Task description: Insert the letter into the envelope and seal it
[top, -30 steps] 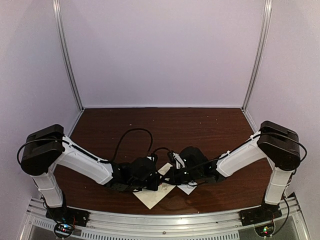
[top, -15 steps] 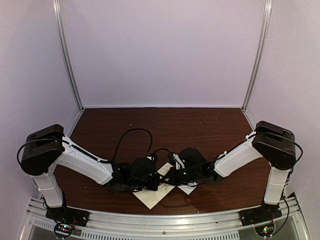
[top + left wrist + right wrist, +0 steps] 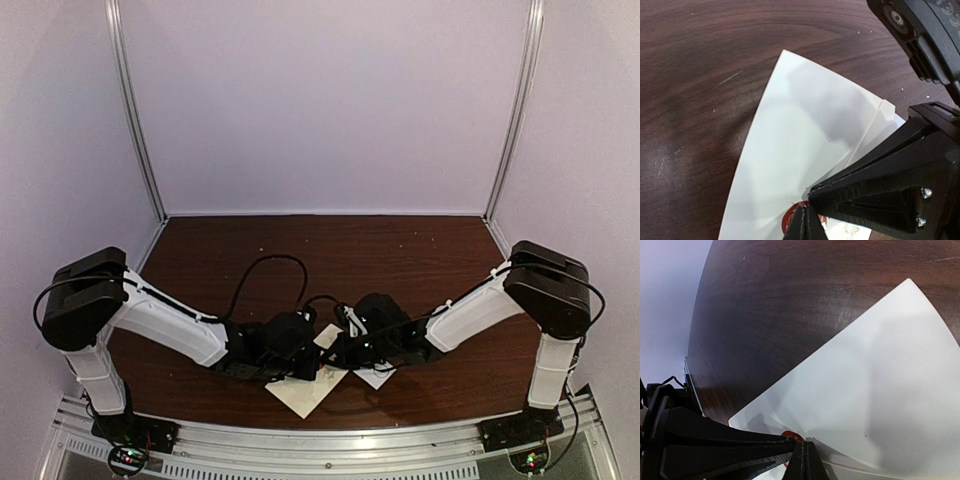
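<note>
**Both grippers bunched up over the envelope, a lot of it covered**

From the top camera we see the envelope [image 3: 303, 393] lying flat on the table [image 3: 400, 250], low in the middle of the frame, with one corner pointing at the bottom edge. Only that lower part and a bit of the upper end show. The rest is under the two black wrists that meet right above it. A small white card [image 3: 377, 379] pokes out just to its right, and it's mostly covered too.

For the left gripper [image 3: 804, 221], the wrist view shows the fingers running together to a point at bottom centre with no gap. A red sticker [image 3: 789, 221] sits right at the tips, half hidden, so we can't tell if it's pinched or only touched.

It's the same story for the right gripper [image 3: 803, 452]. Its fingers are closed to a point at the bottom of the frame, with a red spot tucked behind them on the cream paper.
</note>
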Controlling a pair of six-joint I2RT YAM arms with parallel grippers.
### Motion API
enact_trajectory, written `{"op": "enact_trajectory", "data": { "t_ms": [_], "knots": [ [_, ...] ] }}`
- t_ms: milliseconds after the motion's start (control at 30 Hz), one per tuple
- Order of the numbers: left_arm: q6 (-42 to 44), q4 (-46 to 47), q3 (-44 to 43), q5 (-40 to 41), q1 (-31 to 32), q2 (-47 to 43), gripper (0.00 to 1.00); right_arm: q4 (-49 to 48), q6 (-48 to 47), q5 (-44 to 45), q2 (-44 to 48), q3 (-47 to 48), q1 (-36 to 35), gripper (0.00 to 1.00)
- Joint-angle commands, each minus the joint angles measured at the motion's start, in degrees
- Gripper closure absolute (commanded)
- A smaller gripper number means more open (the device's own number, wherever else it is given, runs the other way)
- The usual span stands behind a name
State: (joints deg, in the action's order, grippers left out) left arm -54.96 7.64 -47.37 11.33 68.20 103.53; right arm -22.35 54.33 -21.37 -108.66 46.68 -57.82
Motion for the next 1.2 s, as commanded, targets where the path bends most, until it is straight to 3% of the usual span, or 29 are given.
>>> {"op": "enact_trajectory", "data": {
  "t_ms": [0, 1167],
  "knots": [
    [0.9, -0.9, -0.9, -2.5, 1.0, 1.3, 1.0, 5.6, -0.3, 2.6, -3.3, 0.1, -0.5, 1.0],
    [-4.0, -2.6, 5.0, -1.5, 4.7, 0.3, 1.0, 6.6, -0.4, 3.3, -2.9, 0.2, -0.4, 1.0]
  ]
}}
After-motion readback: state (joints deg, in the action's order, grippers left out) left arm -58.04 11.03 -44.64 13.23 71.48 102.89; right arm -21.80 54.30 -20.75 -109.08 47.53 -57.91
